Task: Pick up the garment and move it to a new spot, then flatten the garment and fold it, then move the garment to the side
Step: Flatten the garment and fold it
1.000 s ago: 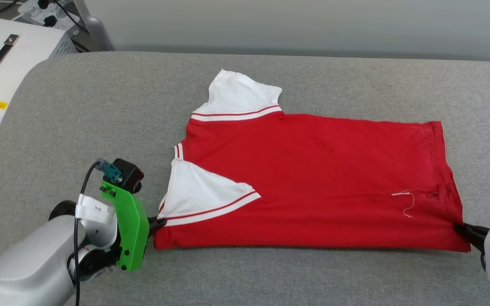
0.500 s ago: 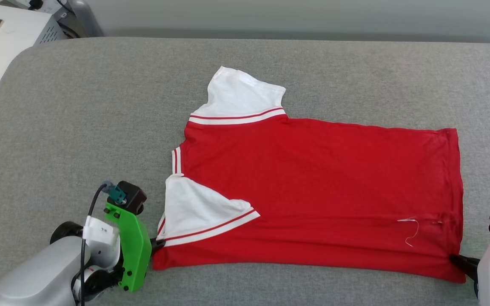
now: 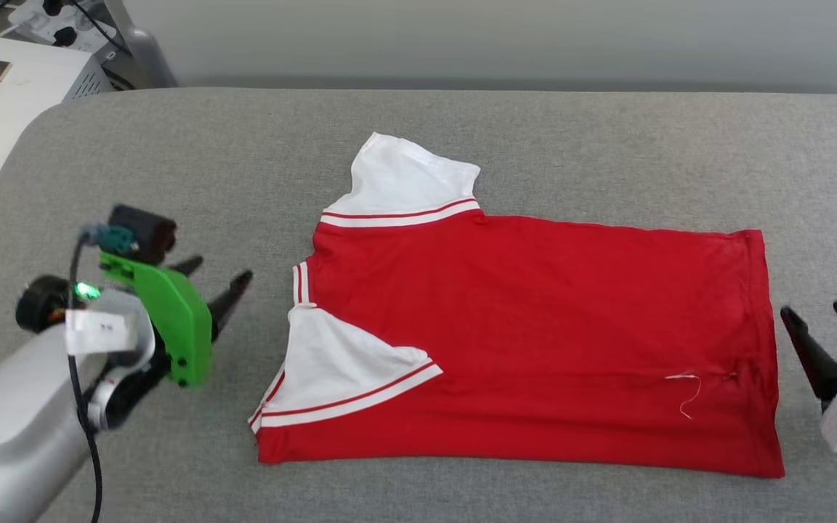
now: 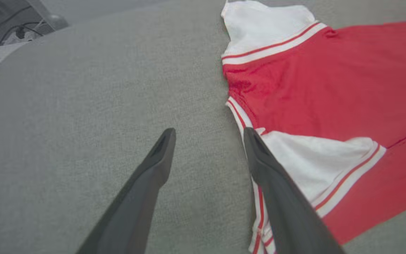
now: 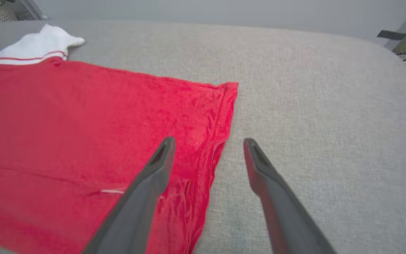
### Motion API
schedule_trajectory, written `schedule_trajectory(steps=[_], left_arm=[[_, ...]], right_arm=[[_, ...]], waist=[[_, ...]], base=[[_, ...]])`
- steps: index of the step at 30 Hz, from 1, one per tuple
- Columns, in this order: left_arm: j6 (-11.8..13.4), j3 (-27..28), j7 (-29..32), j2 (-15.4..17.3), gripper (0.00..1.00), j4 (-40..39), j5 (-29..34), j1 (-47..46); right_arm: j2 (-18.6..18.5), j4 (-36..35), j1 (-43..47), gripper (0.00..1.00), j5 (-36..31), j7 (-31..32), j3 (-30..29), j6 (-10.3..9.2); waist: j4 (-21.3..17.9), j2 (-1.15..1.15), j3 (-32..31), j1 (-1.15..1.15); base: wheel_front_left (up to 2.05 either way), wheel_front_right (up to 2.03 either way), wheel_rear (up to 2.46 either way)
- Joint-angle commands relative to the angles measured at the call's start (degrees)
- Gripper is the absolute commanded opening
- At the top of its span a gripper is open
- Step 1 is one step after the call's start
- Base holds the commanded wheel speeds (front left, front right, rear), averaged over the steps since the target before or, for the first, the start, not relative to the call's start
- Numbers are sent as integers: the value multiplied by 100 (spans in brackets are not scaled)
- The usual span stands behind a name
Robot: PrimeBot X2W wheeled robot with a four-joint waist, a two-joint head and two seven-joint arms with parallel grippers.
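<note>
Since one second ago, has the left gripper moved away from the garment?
Yes. The left gripper was at the near left corner of the garment; now it stands open, apart from it, to its left and farther from the robot.

Red garment (image 3: 535,334), white sleeves, red-striped trim

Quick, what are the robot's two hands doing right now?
Left gripper: open, holding nothing, beside the garment.
Right gripper: open, holding nothing.
</note>
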Motion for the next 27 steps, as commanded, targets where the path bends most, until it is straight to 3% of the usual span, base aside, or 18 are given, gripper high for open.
schedule_trajectory(steps=[1, 5, 12, 17, 21, 27], left_arm=[[140, 176, -228, -22, 100, 37, 196, -357], [222, 422, -400, -223, 100, 160, 279, -934], [-23, 510, -155, -674, 100, 705, 519, -2311], [-368, 342, 559, -1026, 100, 1350, 612, -3365], [-564, 156, 1535, -1336, 100, 1961, 406, -3965], [-729, -209, 2765, -1553, 100, 2586, 189, -4447]], right_arm=[[303, -252, -203, 100, -303, -298, -188, -6], [814, -770, -390, 100, -762, -788, -468, -6], [1507, -1461, -560, 100, -1314, -1329, -602, -6], [1766, -1776, -689, 100, -1464, -1413, -467, -6], [1743, -1912, -882, 100, -1469, -1398, -330, -6], [1703, -1928, -1184, 100, -1456, -1360, -158, -6]], waist=[[-141, 0, 136, 0], [-317, 0, 405, 0], [-596, 0, 1076, 0], [-818, 0, 1595, 0], [-990, 0, 1965, 0], [-1237, 0, 2343, 0]], base=[[0, 0, 0], [0, 0, 0], [0, 0, 0], [0, 0, 0], [0, 0, 0], [0, 0, 0]])
